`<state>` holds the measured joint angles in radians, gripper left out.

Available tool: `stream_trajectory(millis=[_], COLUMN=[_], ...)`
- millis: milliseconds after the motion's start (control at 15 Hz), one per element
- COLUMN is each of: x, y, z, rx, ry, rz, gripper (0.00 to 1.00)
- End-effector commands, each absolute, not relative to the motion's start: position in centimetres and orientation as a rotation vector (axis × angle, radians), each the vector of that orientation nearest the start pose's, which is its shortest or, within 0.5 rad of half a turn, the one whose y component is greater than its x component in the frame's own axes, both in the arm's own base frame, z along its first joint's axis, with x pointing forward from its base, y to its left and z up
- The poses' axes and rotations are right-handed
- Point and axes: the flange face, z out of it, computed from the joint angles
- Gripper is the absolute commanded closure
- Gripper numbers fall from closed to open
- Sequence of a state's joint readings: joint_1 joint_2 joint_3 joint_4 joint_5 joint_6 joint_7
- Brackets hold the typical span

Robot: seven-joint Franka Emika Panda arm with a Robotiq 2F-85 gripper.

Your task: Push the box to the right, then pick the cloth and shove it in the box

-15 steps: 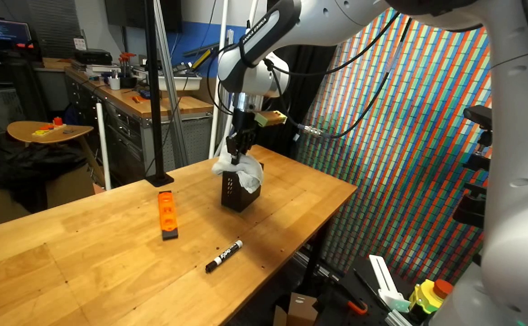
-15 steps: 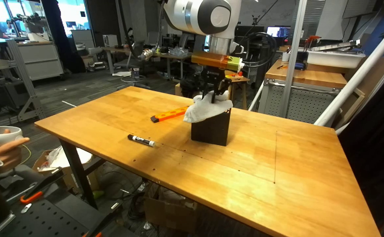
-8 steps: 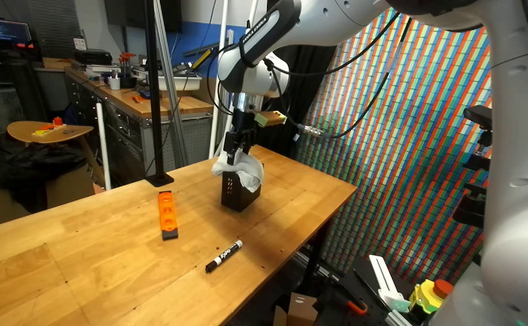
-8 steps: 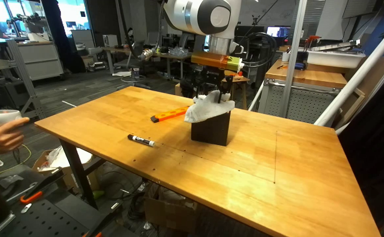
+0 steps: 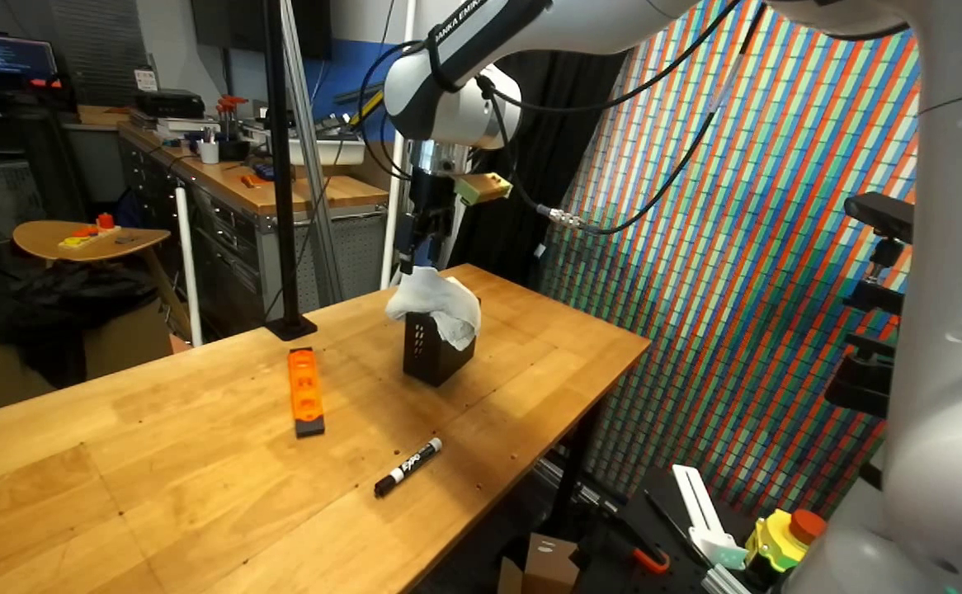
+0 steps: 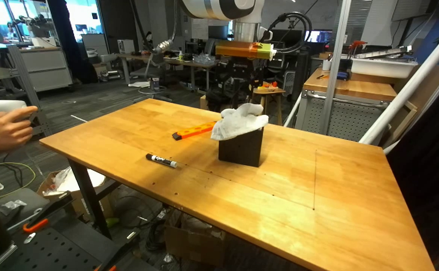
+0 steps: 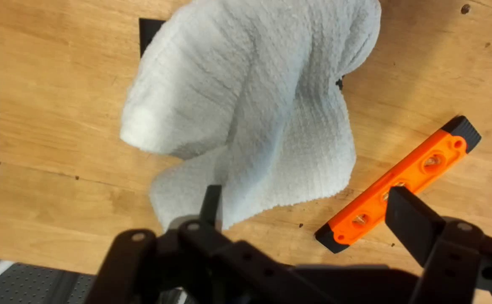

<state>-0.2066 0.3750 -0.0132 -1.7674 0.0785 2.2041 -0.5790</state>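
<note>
The white cloth (image 5: pixel 440 304) lies draped over the top of the black box (image 5: pixel 431 359), its folds hanging past the rim. In an exterior view the cloth (image 6: pixel 238 123) rises in a soft hump and covers the opening of the box (image 6: pixel 240 149). My gripper (image 7: pixel 306 190) is open, fingers wide apart with nothing between them, and hangs above the cloth. From the wrist, the cloth (image 7: pixel 263 105) hides nearly all of the box; only a dark corner of the box (image 7: pixel 147 30) shows. How much cloth is inside cannot be seen.
An orange level (image 5: pixel 305 392) with black ends lies on the wooden table (image 5: pixel 225 462), apart from the box. A black and white marker (image 5: pixel 407 468) is nearer the table's edge. A black post (image 5: pixel 281 206) stands at another edge.
My gripper has opened, let go of the cloth and risen above it. The cloth stays draped on the box with a hump left on top. The box has not moved.
</note>
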Motion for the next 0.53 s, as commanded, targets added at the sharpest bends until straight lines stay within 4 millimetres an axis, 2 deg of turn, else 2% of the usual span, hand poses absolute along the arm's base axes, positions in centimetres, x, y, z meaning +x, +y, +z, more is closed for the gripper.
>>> stream_trajectory(millis=[0,133,200,467], x=[64.0,63.9,64.2,64.1], y=[-13.0,-12.9,-13.0,-13.0], z=[39.1,40.2,38.4,38.0], rx=[-3.096,-3.104,-3.093,-3.091], ry=[-0.561,-0.569,-0.543,-0.542], rz=[-0.163,-0.183,-0.171,-0.159], gripper=[0.00,0.00,0.00,0.00])
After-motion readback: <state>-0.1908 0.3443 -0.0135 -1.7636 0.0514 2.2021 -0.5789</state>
